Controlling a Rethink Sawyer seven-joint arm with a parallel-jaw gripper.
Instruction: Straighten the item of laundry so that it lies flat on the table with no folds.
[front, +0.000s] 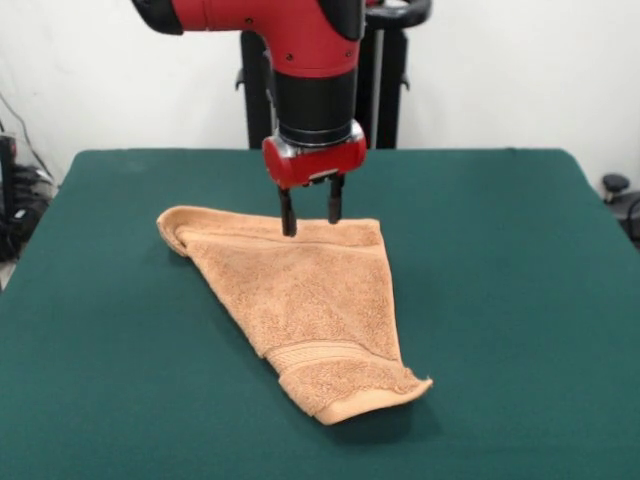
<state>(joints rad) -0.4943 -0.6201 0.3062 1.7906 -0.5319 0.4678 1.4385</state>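
**Gripper over the far edge of a folded towel**

Only the front view on hand. Orange-tan towel (300, 300) lying near the middle of the green table (520, 300), roughly triangular in outline: wide along the far edge, narrowing toward the camera. Not flat: left far corner rolled over on itself, and the left slanting side thick and rounded like a fold. Woven band across the narrow near end, just above the hem; hem corner at the near right slightly lifted, with a shadow under it. Bare cloth all round the towel, more of it to the picture's right than to the left.

Red and black arm (310, 60) coming down from the top, pedestal behind it at the far side. Gripper (311, 224) pointing straight down above the towel's far edge, a little right of that edge's middle. Fingers (288, 215) apart, with a clear gap between the two dark tips and nothing held in that gap. Left tip seen just inside the far edge; right tip seen at about the edge line itself. Cannot tell whether either tip presses into the terry, merely meets it or is clear above it. No lifted fabric at the tips.
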